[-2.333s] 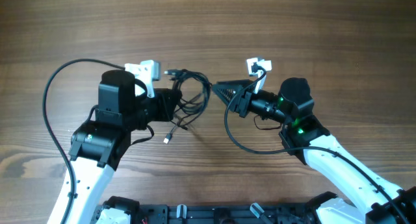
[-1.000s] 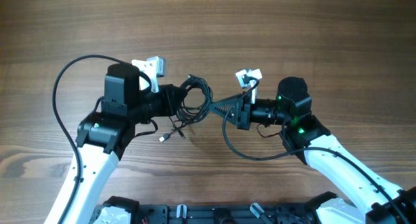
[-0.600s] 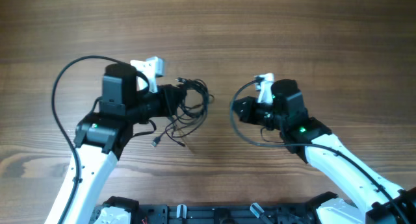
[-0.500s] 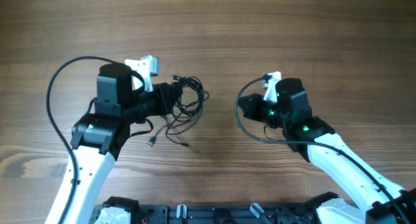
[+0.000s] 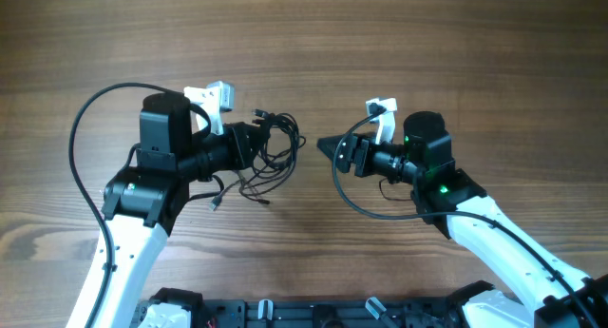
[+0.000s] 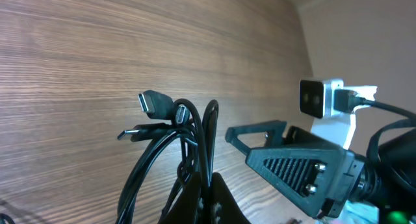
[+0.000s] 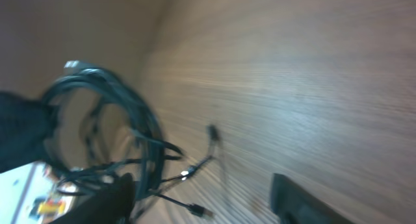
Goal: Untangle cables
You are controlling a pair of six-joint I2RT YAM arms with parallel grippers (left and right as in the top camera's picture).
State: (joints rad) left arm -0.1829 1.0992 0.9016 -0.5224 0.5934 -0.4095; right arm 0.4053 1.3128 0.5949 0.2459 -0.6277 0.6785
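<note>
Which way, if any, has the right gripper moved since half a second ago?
Yes: the right gripper went left across the wooden table, toward the thin black cables.

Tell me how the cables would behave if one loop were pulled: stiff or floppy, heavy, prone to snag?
Probably floppy: loose ends droop from the cables where the left gripper pinches them. Likely light, since that one pinch holds the bundle up. The loops cross, so pulling one would likely drag the rest along.
</note>
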